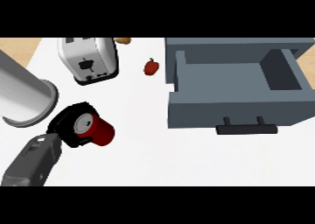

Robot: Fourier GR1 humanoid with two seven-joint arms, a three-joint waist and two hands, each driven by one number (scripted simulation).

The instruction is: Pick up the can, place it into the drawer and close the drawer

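Head view
Writing: none readable on the can, the toaster or the drawer.
Can [99, 130]: red, standing upright on the white counter [186, 162] at near left, its silver top facing up.
Left hand [68, 124]: black, at the end of a grey forearm coming in from the lower left; its fingers curl round the can's top end, hiding part of it.
Right hand: does not show.
Drawer [237, 83]: grey-blue, pulled open at right; dark handle [246, 128] on the near front. It stands well apart from the can.
Toaster [89, 61]: white and silver, at far left.
Red pepper [151, 67]: small, between the toaster and the drawer, just beside the drawer's left wall.
Orange-brown item [123, 40]: behind the toaster, cut off; cannot tell what it is.
Grey cylinder [18, 94]: large, at left edge, partly cut off.
Between can and drawer: bare counter.
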